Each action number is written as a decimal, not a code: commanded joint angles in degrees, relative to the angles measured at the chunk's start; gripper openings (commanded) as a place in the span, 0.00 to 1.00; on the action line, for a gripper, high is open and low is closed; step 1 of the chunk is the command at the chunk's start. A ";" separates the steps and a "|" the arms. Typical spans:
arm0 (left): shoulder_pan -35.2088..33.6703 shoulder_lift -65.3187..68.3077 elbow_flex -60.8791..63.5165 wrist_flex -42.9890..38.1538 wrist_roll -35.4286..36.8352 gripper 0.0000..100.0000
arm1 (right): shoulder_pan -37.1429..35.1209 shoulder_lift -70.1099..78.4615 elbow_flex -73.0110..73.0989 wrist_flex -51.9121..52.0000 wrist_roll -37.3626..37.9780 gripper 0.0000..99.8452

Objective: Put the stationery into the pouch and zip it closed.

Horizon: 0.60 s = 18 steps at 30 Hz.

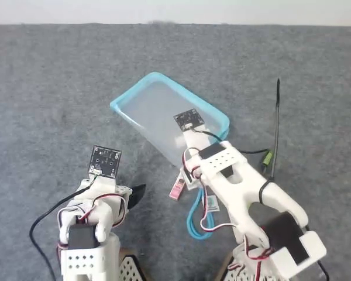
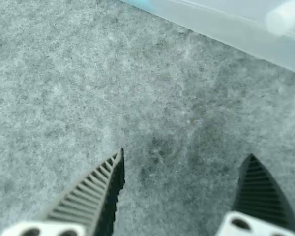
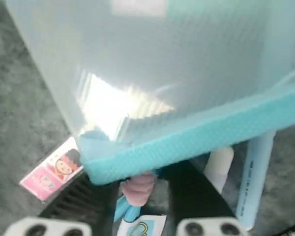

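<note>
Looks like the pouch-opening step. Pinching something pink, possibly the zip pull, in the nearly closed right gripper (image 3: 140,191) at the teal edge of the pouch (image 1: 164,111), mid-table. Holding nothing in the wide-spread left gripper (image 2: 185,164) nearby. Next calls for parting the mouth, with the pen (image 3: 253,172) lying outside.

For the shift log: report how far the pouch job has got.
Done: nothing visible. In hand: the right gripper at the pouch edge; the left gripper open over the mat. Remaining: blue pen at the edge; then zipping.
</note>
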 commanded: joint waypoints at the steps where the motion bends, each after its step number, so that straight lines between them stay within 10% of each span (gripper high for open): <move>1: -0.09 -1.32 -0.40 0.26 0.79 0.35 | 0.31 -0.04 -3.16 0.40 7.47 0.01; 18: 3.25 -1.32 -0.40 0.26 0.97 0.35 | -1.54 -25.27 -3.34 15.96 15.82 0.01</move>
